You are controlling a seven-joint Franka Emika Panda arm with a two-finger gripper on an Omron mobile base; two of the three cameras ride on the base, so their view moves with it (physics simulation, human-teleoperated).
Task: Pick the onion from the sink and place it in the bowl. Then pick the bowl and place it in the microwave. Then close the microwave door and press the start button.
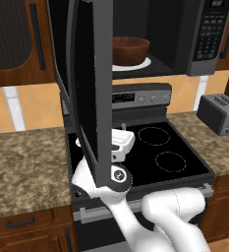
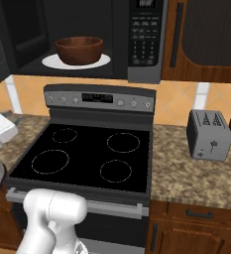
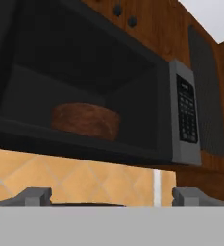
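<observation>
The bowl (image 1: 130,50) is sat on the white plate (image 1: 144,64) inside the microwave (image 2: 144,39), so the placing part looks done. Whether the onion is in it can't be told from these angles, since no camera looks down past the rim. What's left, judging by this, is shutting the door (image 1: 86,88) and hitting start.

The gripper (image 3: 111,197) is parked low over the stove (image 2: 87,154), spread wide with nothing between the tips (image 3: 34,196), pointed up at the open cavity at roughly 12 o'clock.

Stuff that could go wrong from here:
- The door is swung fully out and hangs right over the arm's wrist (image 1: 120,142). A push landed near the hinge would barely move it, and a push from the wrong side can't shut it at all.
- If the door is clipped on the way up, it could get knocked about instead of being swung shut.
- A door left ajar would make the start press pointless.
- The keypad (image 2: 143,34) buttons are tiny and packed, so a wide-open hand could easily mash 2 at once.

View differences: in the left base view the door is seen edge-on and its overlap with the arm is obvious. In the right base view the keypad, the 4 burner rings and the toaster (image 2: 209,134) at 3 o'clock are clear. In the hand view the cavity is seen from underneath, so the bowl's side shows but not its inside.
</observation>
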